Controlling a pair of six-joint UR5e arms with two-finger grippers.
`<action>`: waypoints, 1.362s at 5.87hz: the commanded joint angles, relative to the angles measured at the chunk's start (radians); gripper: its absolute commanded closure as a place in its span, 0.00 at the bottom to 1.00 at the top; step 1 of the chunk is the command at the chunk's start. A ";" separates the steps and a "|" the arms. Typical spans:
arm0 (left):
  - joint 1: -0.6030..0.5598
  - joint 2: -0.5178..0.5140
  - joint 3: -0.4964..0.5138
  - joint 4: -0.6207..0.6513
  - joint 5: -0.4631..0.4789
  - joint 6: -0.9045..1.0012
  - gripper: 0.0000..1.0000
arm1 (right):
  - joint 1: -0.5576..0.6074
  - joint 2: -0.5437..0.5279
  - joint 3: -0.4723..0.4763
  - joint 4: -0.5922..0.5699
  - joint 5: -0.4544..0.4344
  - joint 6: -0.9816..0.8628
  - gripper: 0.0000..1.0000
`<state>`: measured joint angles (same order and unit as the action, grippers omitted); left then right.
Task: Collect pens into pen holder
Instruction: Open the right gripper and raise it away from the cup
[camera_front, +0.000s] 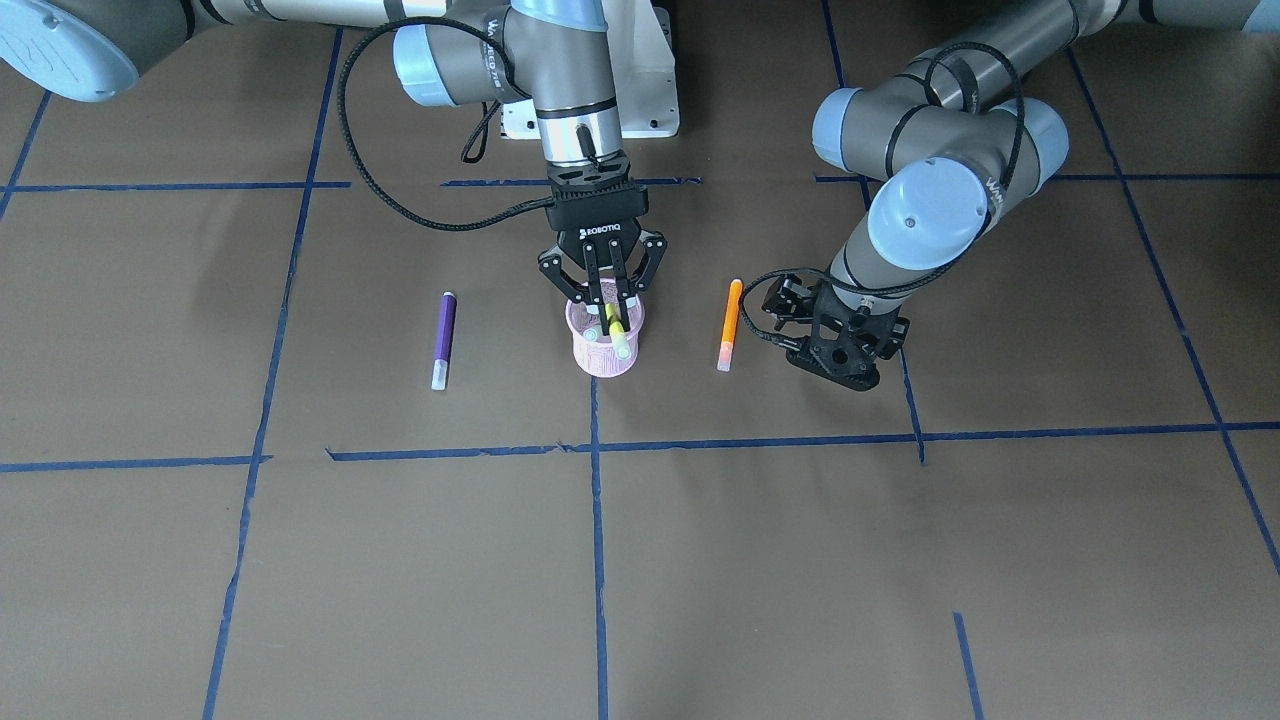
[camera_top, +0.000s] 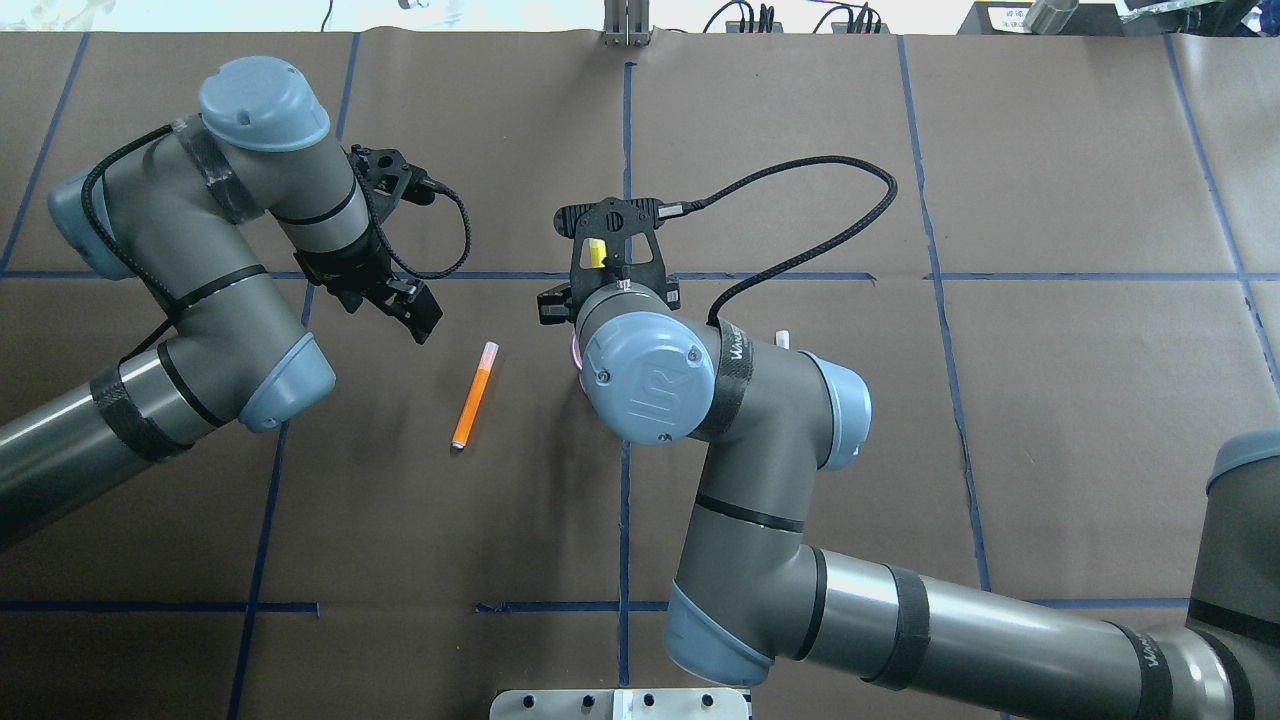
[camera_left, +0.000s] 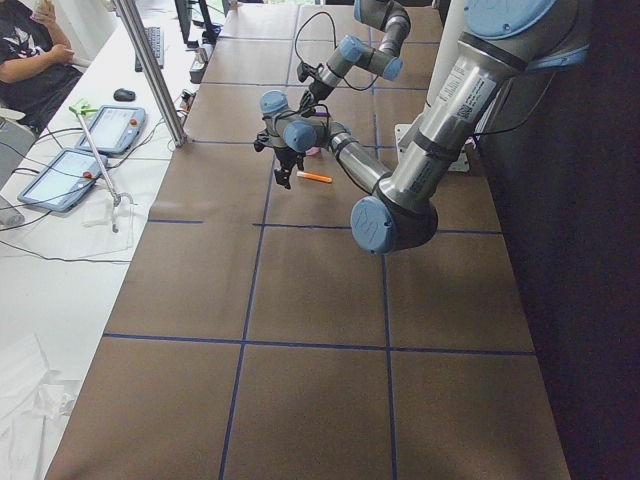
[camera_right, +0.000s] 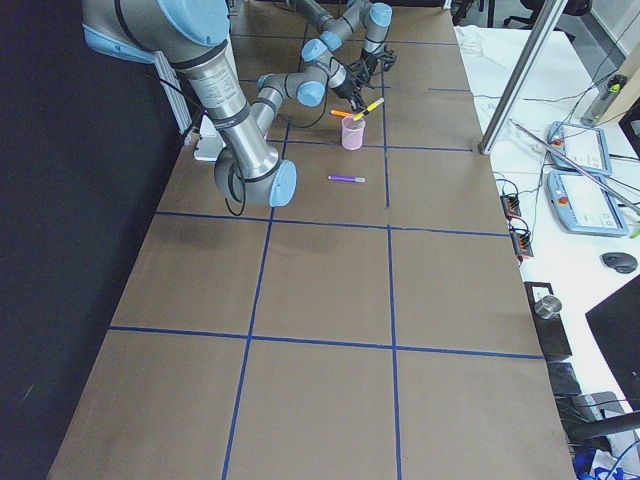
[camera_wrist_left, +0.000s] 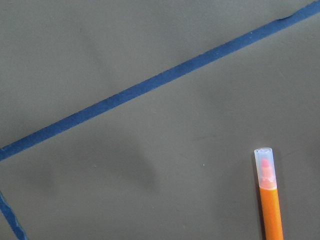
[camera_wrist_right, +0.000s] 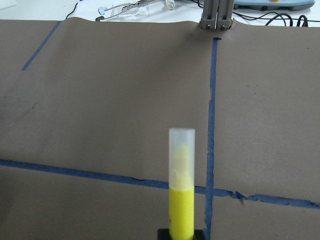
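Observation:
The pink mesh pen holder (camera_front: 603, 352) stands at mid-table, and a pale-capped pen (camera_front: 592, 332) rests inside it. My right gripper (camera_front: 602, 292) hangs just over its rim, shut on a yellow pen (camera_wrist_right: 181, 200) that is tilted above the cup (camera_right: 352, 133). An orange pen (camera_top: 473, 395) lies flat on the table beside the left gripper (camera_top: 405, 310), which is low over the table and looks open with nothing between its fingers. The orange pen's cap (camera_wrist_left: 264, 165) shows in the left wrist view. On the cup's other side lies a purple pen (camera_front: 443, 340), mostly hidden by the right arm in the overhead view.
Blue tape lines (camera_front: 600, 445) divide the brown table cover. The robot's white base plate (camera_front: 650, 100) sits at the near edge. A metal post (camera_right: 520, 80) and a side desk with tablets (camera_right: 590, 180) stand past the far edge. A seated person (camera_left: 35, 60) is by that desk.

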<state>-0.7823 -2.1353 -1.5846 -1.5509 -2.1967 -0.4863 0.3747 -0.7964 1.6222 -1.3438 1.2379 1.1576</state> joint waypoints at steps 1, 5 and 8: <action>0.000 0.000 0.000 0.000 0.000 0.000 0.00 | -0.022 -0.013 0.001 0.003 0.000 0.001 0.89; 0.000 -0.001 0.000 0.000 0.000 0.000 0.00 | -0.004 -0.011 0.010 0.006 -0.006 -0.007 0.00; 0.009 -0.037 0.002 0.009 0.000 -0.015 0.00 | 0.201 -0.007 0.157 -0.188 0.325 -0.044 0.00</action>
<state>-0.7769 -2.1584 -1.5835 -1.5471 -2.1974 -0.4933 0.5041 -0.7980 1.7185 -1.4412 1.4295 1.1328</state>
